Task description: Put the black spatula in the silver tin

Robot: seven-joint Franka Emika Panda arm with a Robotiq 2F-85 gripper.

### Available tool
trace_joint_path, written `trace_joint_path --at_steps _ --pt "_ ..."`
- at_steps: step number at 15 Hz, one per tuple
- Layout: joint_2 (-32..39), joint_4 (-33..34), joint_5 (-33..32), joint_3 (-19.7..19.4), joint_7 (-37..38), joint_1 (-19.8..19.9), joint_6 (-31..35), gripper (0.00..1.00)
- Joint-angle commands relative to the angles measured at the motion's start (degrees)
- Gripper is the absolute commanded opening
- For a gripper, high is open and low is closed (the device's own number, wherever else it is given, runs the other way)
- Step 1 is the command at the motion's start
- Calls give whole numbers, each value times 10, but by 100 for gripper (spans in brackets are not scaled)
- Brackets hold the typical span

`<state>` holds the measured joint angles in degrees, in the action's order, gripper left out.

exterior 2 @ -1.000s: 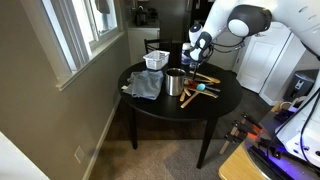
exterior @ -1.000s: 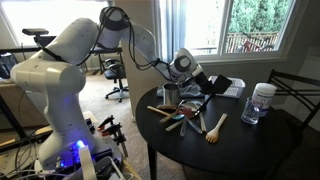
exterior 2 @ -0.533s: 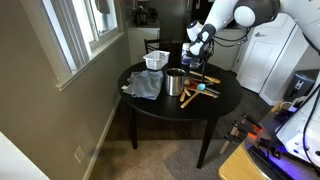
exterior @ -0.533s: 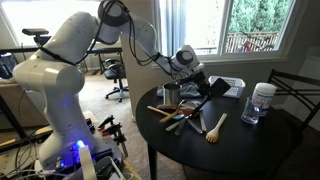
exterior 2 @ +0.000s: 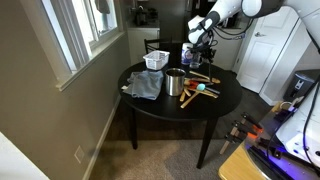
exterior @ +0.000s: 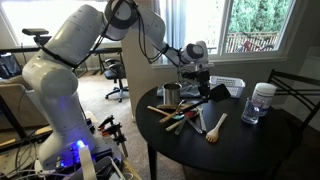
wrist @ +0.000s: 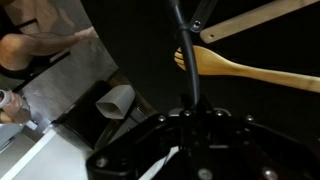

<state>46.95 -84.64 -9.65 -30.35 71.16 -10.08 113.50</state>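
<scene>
Spatula gripped and lifted beside the tin.
In an exterior view the gripper [exterior: 198, 72] is seen clenched on the spatula [exterior: 213, 91], which is raised above the spoons [exterior: 212, 128], with the tin [exterior: 171, 95] just beside. In an exterior view a cloth [exterior 2: 143, 85] and a basket [exterior 2: 155, 61] are seen near the tin. In the wrist view the spatula handle is seen crossing over one of the spoons.

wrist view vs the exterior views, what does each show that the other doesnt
Only the wrist view: the black spatula handle close up, running into the jaws and crossing a wooden spoon; also a pale shape I cannot identify. Only the exterior views plainly show: the upright silver tin, the white-lidded jar, the white basket, the grey cloth and the whole arm. Both: the spatula held above the dark table with wooden spoons lying on it.
</scene>
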Motion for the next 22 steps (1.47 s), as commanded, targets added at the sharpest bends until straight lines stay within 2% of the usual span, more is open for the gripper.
trace_joint_path --at_steps 1,7,10,15,16,17,18,22 --pt "6 50 -23 52 21 56 -54 8" --pt "15 101 -1 130 -45 119 -143 8" --pt "7 111 11 154 -66 139 -163 8" --pt "14 144 25 168 -73 154 -189 8" --pt "19 150 15 161 -54 149 -191 8" --pt "23 150 4 146 -4 140 -155 8" --pt "21 152 11 146 14 144 -145 8" --pt "-7 134 12 159 -17 153 -151 8"
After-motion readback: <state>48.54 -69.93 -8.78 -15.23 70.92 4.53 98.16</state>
